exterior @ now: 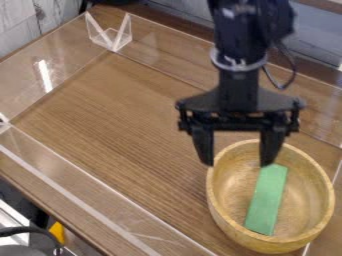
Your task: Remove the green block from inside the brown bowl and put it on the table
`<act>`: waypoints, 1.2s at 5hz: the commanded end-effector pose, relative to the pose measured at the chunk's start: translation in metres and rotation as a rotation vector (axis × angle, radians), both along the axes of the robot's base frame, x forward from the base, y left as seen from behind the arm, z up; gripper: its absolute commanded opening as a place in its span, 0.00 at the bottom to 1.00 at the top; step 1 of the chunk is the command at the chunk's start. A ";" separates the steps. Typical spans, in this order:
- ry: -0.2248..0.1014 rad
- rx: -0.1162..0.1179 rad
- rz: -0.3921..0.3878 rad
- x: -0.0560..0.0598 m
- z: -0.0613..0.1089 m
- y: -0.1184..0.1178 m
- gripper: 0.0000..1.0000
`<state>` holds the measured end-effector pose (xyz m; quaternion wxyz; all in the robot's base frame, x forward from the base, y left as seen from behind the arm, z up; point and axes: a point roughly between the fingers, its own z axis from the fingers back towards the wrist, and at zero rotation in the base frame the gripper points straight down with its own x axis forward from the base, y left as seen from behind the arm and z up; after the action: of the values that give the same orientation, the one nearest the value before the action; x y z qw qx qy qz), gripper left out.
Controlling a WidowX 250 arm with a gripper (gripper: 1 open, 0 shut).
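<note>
Brown wood-grain surface (120,110) fills my view, fenced by low clear plastic walls (80,200), and near its right front corner sits the brown bowl (227,205). Inside it the green block (270,198) lies flat on the bowl's floor, its long side running from the far rim toward me, slightly slanted. I judge it light and rigid, a smooth bar that could skate on the speckled wood if I nudge it. The best hold looks to be across its narrow width near the middle, one finger on each long edge. My hand (241,153) points straight down over the bowl's far rim with its two fingers spread wide and nothing between them; one tip hangs just above the block's far end, the other outside the rim.
</note>
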<state>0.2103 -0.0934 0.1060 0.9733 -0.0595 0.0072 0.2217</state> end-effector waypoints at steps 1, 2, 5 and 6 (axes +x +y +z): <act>-0.026 -0.004 0.017 0.000 -0.008 -0.001 1.00; -0.025 -0.001 0.037 -0.003 -0.020 -0.001 1.00; -0.022 0.016 0.225 -0.004 -0.045 -0.029 1.00; -0.020 0.025 0.250 -0.003 -0.054 -0.038 1.00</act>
<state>0.2009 -0.1278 0.0432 0.9391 -0.0354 0.0013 0.3417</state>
